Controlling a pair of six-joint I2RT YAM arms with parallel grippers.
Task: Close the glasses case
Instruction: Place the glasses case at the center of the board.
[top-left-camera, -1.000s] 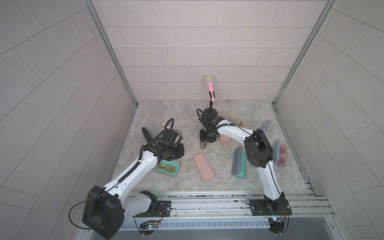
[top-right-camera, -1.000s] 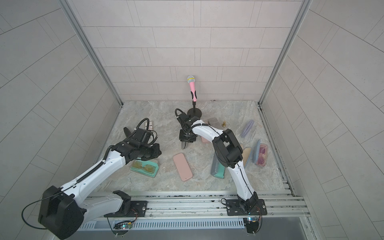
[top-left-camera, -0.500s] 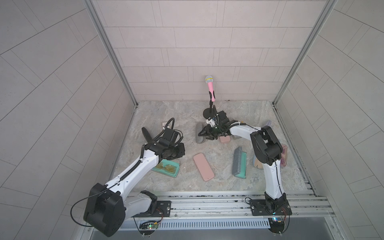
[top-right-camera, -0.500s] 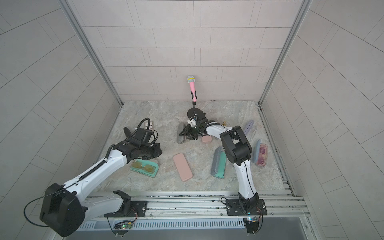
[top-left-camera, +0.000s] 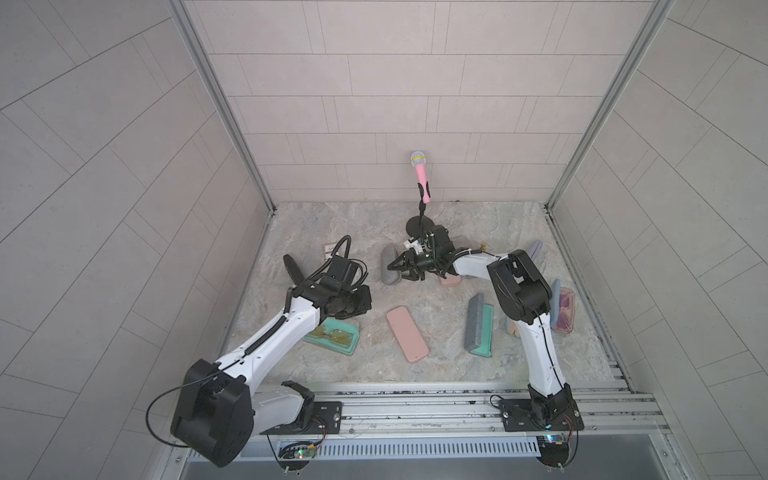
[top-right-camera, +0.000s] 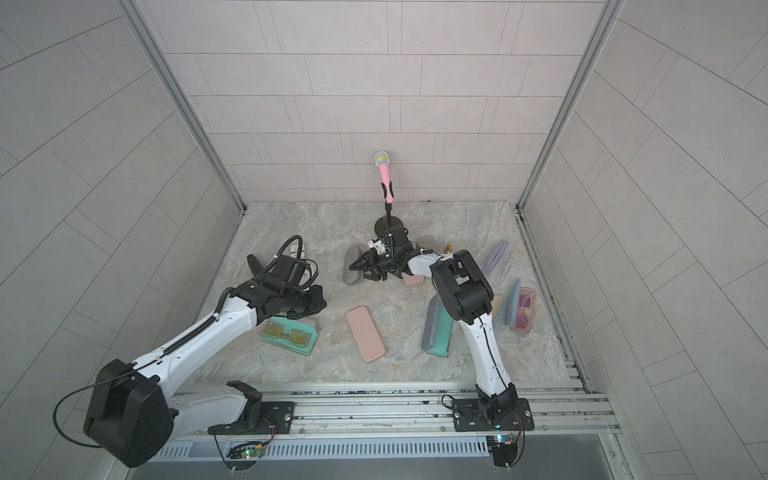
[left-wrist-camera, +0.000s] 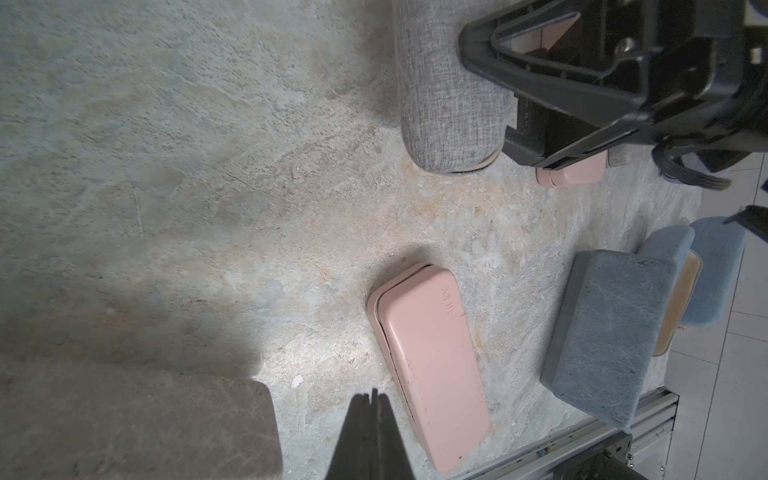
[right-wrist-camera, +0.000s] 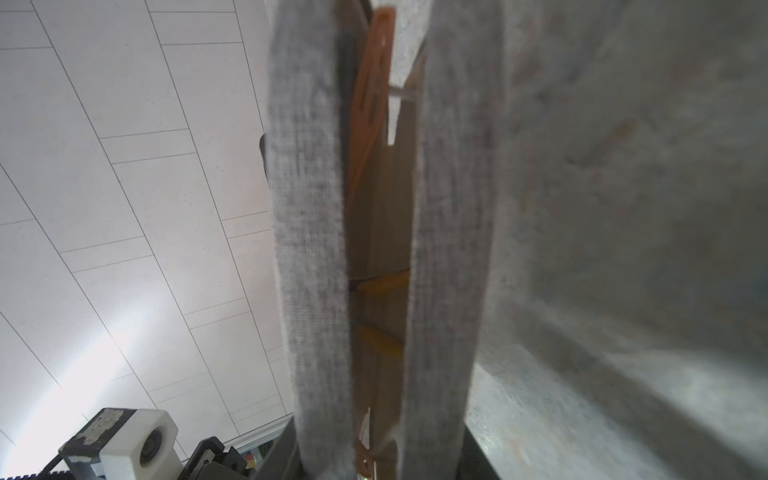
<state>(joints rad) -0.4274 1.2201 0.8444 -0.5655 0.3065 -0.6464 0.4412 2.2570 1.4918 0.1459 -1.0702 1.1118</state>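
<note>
Marble table (top-left-camera: 478, 232), tiled booth: grey glasses case (top-left-camera: 390, 266) lies near the microphone stand (top-left-camera: 417, 226).
We see right fingers (left-wrist-camera: 482, 50) part-spread astride it, grip unclear, lid ajar; left fingers (left-wrist-camera: 365, 436) pressed together, empty.

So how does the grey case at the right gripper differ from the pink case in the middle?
The grey case is woven fabric; the pink case is smooth. The grey case is slightly ajar, orange glasses inside; the pink case is shut. The grey case lies farther back; the pink case nearer the front rail. Both are oblong, round-cornered.
</note>
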